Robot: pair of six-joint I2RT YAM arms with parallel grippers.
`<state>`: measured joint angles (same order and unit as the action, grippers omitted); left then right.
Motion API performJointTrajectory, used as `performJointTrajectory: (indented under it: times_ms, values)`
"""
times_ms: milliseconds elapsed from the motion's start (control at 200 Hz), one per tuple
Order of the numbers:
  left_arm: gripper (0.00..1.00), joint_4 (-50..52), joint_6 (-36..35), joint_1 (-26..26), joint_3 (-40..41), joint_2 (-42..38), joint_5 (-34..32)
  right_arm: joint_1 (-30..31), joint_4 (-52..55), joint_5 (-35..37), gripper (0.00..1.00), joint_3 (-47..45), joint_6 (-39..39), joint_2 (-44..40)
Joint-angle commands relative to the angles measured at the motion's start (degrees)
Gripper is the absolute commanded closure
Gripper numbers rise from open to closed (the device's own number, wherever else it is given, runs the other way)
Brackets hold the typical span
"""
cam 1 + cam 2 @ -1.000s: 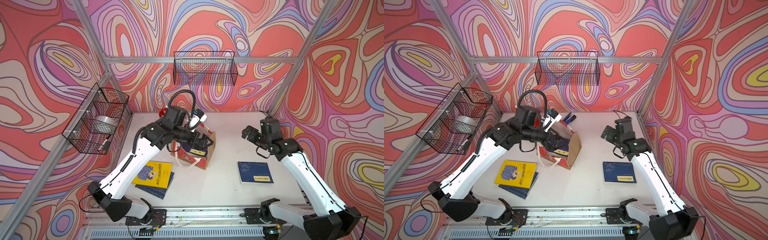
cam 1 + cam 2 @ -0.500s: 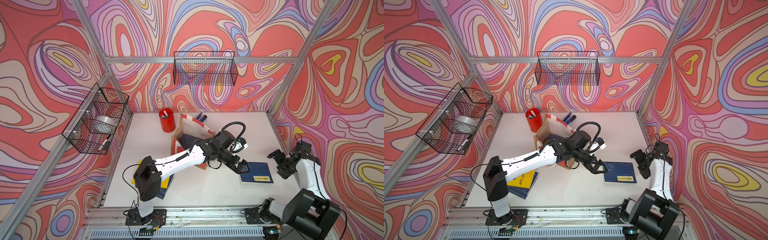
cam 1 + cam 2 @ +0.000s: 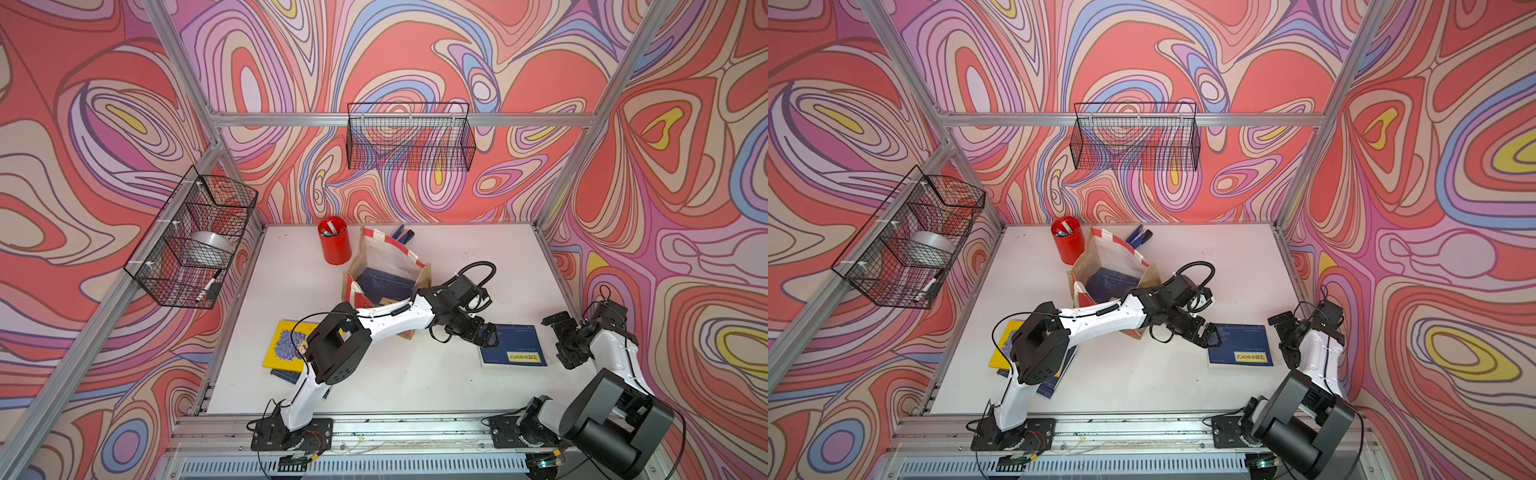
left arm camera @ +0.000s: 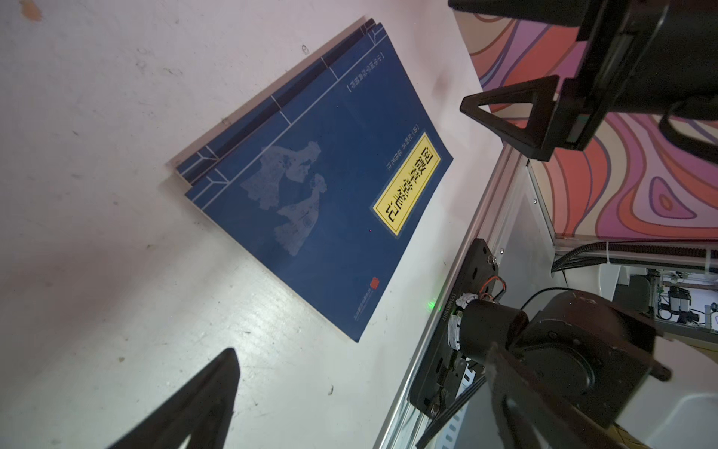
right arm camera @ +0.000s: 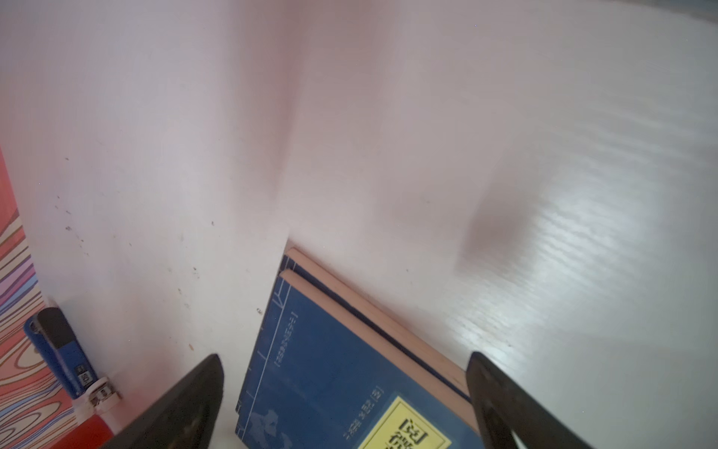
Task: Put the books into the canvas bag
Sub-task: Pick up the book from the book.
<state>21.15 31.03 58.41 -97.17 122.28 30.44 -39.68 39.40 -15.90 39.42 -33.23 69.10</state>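
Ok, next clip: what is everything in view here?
bag: one, tan, red-white handles, mid-table, open
navy books: one inside the bag; two stacked, table right; at least one under the yellow book
yellow book: one, front left
pen cup: one, red, beside the bag
stapler: one, blue, behind the bag
wire baskets: two, black; back wall, left wall
tape roll: one, silver, left-wall basket
marker: one, same basket
table: one, white
left gripper: open, over the right stack's corner
right gripper: open, empty, beside that stack

One book (image 3: 384, 283) lies in the bag (image 3: 384, 254); cup (image 3: 334, 246) at its 11 o'clock, books (image 3: 519, 349) at 4, other books (image 3: 286, 345) at 7.
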Motion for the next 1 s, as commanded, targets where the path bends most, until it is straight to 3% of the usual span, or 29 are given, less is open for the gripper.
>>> performJointTrajectory:
  times_ms: [0, 215, 376, 446, 561, 711, 997]
  values:
    - [0.00, -0.7, 1.5, -0.1, -2.1, 1.8, 0.4, -0.2, -1.7, 5.1, 0.02, -0.7, -0.1, 2.8]
    - [0.00, 0.2, 1.1, -0.1, -2.0, 1.9, 0.7, -0.1, -5.7, 6.1, 0.02, -1.8, -1.9, 7.9]
    - [0.00, 1.4, 0.8, -0.2, -2.0, 1.9, 0.0, 0.2, -11.6, -1.1, 0.02, -5.9, -4.5, 9.2]
    - [0.00, 1.4, 1.0, -0.2, -1.8, 2.2, -0.1, 2.6, -13.9, -3.1, 0.02, -7.8, -6.2, 8.2]
    - [0.00, 1.8, 2.6, -0.7, -0.5, 3.5, -0.1, 8.8, -12.7, -0.8, 0.02, -7.7, -7.7, 6.0]
    - [0.00, -5.5, 9.2, -3.2, 5.6, 4.1, 2.9, 10.9, -12.0, -0.4, 0.02, -9.1, -8.2, 2.8]
    - [0.00, -13.9, 12.6, -4.4, 8.1, 6.4, 6.4, 15.4, -14.2, -2.1, 0.02, -12.2, -11.1, 1.0]
